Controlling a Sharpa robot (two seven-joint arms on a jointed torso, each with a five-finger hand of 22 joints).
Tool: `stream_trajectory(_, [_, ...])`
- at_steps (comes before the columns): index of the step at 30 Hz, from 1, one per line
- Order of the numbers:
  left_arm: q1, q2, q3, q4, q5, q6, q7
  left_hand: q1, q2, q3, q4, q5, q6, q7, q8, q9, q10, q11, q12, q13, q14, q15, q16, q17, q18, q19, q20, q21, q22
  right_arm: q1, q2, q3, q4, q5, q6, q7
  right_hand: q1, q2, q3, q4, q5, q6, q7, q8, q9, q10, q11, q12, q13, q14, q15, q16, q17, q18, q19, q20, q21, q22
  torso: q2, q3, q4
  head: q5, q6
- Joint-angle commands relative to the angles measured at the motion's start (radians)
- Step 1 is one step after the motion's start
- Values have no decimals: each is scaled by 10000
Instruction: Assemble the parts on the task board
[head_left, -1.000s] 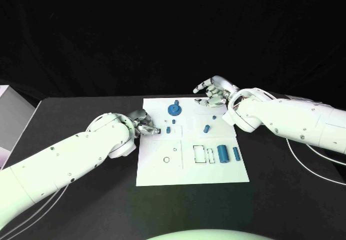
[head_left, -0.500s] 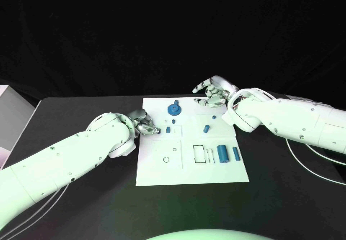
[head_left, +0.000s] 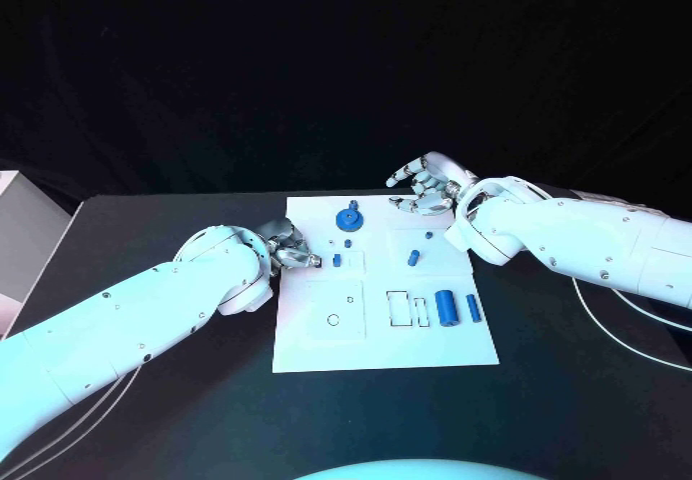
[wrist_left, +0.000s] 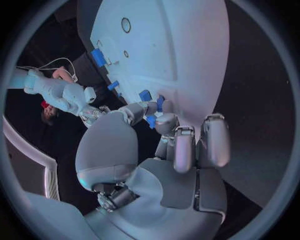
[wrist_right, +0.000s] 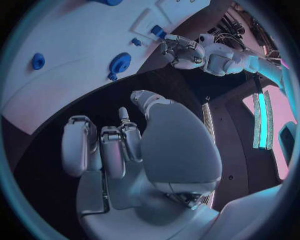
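The task board (head_left: 382, 340) lies flat at the middle of the black surface (head_left: 159, 225). The left robot hand (head_left: 289, 247) sits at the board's left edge, its fingers pinched on a small blue part (wrist_left: 152, 121) there. The right robot hand (head_left: 426, 185) hangs above the surface just beyond the board's far right corner, fingers curled in on nothing. On the board, a blue gear-like part (head_left: 349, 217) stands near the far edge, a small blue peg (head_left: 413, 257) lies near the middle, and two blue cylinders (head_left: 447, 307) lie side by side toward the right edge.
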Motion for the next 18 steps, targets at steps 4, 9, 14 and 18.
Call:
stream_trajectory(4, [-77,94,-65,20,173,205,-6,-94,10,-245,137,-68,298,-285,-67,-44,-46,-51,8,21,1075,-82,65,2633,-96,-16,-66,-41,-16,-5,12,3,-2,-8,109,114,-74,-4,45,-2,35,58,-20,-58,-8,76,-11,41,1248,1062,21,41,2634,-98,404,70,62,354,2,-11,1,1,-7])
stream_trajectory(9, [-77,108,-65,15,168,120,17,-102,9,-354,211,-86,308,-287,-82,-67,-68,-53,-19,-11,1075,-85,65,2633,-92,-26,-71,-57,-36,-5,13,3,-2,-7,108,114,-74,-4,45,-2,35,58,-20,-58,-8,76,-11,41,1248,1062,21,41,2634,-98,404,70,62,354,-2,-13,1,2,-10])
stream_trajectory(14, [-77,110,-65,2,167,96,10,-126,-10,-609,383,-125,332,-288,-112,-114,-105,-52,-57,-47,1075,-88,65,2633,-89,-33,-76,-76,-53,-5,15,3,-2,-5,109,116,-114,-6,82,-16,37,66,-19,-62,-9,66,-10,33,1236,1062,22,41,2634,-97,403,70,56,352,-1,-18,2,3,-16])
stream_trajectory(18, [-76,108,-65,-21,165,149,-4,-124,-19,-768,477,-131,350,-289,-125,-138,-116,-52,-66,-47,1075,-89,65,2633,-89,-33,-79,-83,-56,-5,13,3,-3,-3,109,116,-114,-6,82,-16,37,66,-19,-62,-9,66,-10,33,1236,1062,22,41,2634,-97,403,70,56,352,-3,-17,1,2,-17])
